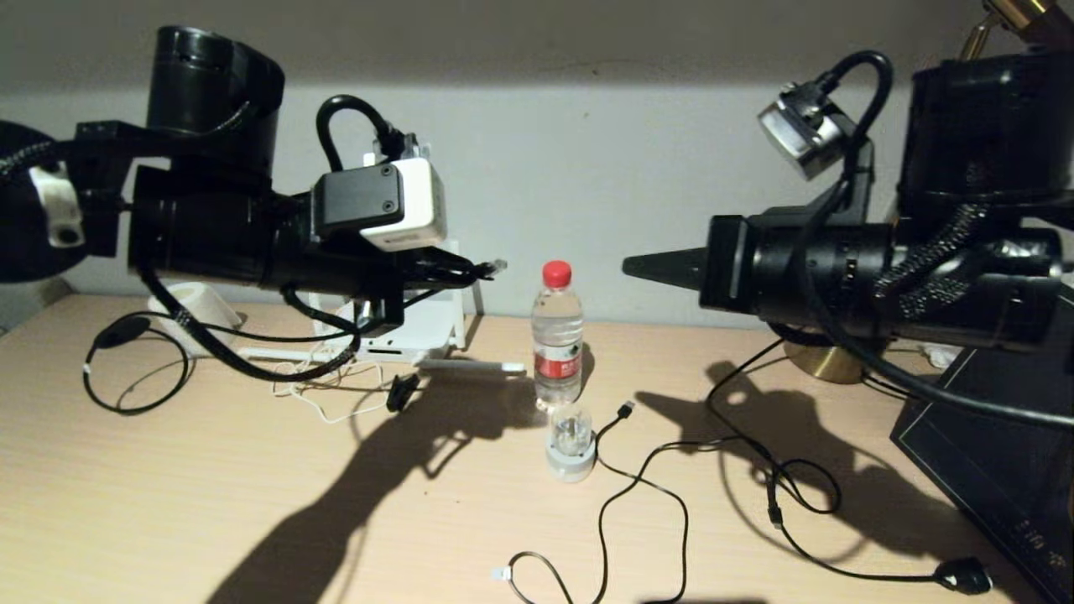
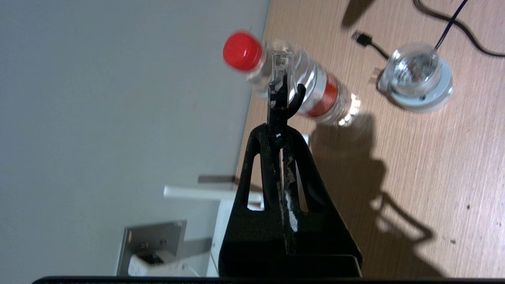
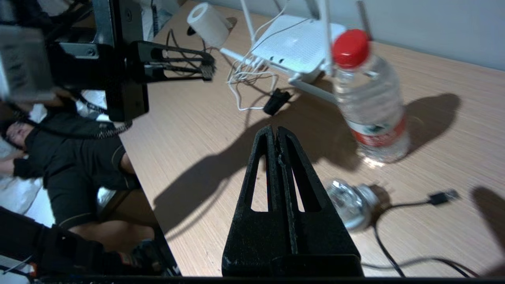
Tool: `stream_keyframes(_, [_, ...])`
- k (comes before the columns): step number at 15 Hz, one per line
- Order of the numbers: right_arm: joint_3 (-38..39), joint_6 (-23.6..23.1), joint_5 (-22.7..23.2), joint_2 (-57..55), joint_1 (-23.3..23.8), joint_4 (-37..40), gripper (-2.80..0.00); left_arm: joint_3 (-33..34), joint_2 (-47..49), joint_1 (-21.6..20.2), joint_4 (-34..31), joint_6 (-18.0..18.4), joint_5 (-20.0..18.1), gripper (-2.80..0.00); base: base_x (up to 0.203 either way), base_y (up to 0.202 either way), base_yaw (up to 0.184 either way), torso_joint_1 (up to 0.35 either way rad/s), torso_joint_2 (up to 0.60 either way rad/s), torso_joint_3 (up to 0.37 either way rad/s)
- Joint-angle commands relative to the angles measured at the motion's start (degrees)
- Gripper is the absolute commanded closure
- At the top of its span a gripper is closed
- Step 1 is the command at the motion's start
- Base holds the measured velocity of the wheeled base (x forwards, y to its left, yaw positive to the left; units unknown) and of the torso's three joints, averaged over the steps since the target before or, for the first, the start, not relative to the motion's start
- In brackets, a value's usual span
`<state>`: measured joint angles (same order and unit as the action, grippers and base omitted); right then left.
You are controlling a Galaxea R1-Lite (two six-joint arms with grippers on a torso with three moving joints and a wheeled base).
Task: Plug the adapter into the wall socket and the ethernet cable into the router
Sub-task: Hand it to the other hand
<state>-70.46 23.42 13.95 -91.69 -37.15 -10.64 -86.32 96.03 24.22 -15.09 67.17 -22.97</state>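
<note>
Cable work comes first: the left gripper (image 2: 281, 103) has its jaws clamped on the ethernet cable (image 2: 282, 69), clear plug poking forward, held above the surface (image 1: 252, 503) near the router (image 1: 419, 331). Judgement: line plug squarely with a port, push gently. Right gripper (image 3: 277, 136) is moving, jaws together, beside a water bottle (image 1: 557, 335). Grey wall (image 1: 587, 168) behind, adapter (image 2: 142, 268) seems already in the wall socket (image 2: 158, 236)
</note>
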Motion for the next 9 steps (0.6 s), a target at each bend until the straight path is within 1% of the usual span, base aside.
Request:
stream_keyframes(1, [-4.91, 0.18, 0.15, -5.01, -1.02, 2.05, -2.8, -0.3, 0.43, 2.11, 0.21, 0.41, 0.12, 0.0, 0.0, 0.0, 0.0, 0.0, 0.0, 0.0])
stream_keyframes(2, [-6.82, 0.16, 0.37, -5.87, -1.4, 3.67, -2.8, -0.69, 0.54, 3.57, 0.43, 0.42, 1.59, 0.0, 0.0, 0.0, 0.0, 0.0, 0.0, 0.0])
stream_keyframes(3, [-7.04, -0.1, 0.54, -5.75, -1.6, 3.96, -2.8, -0.93, 0.64, 4.46, 0.51, 0.49, 2.54, 0.0, 0.0, 0.0, 0.0, 0.0, 0.0, 0.0])
stream_keyframes(6, [-6.11, 0.05, 0.8, -4.82, -1.61, 3.97, -2.8, -1.22, 0.74, 5.22, 0.58, 0.77, 2.75, 0.0, 0.0, 0.0, 0.0, 0.0, 0.0, 0.0])
stream_keyframes(9, [-6.18, 0.14, 2.73, -4.38, -1.61, 3.87, -2.8, -1.19, 0.36, 6.1, 1.6, 0.77, 2.66, 0.0, 0.0, 0.0, 0.0, 0.0, 0.0, 0.0])
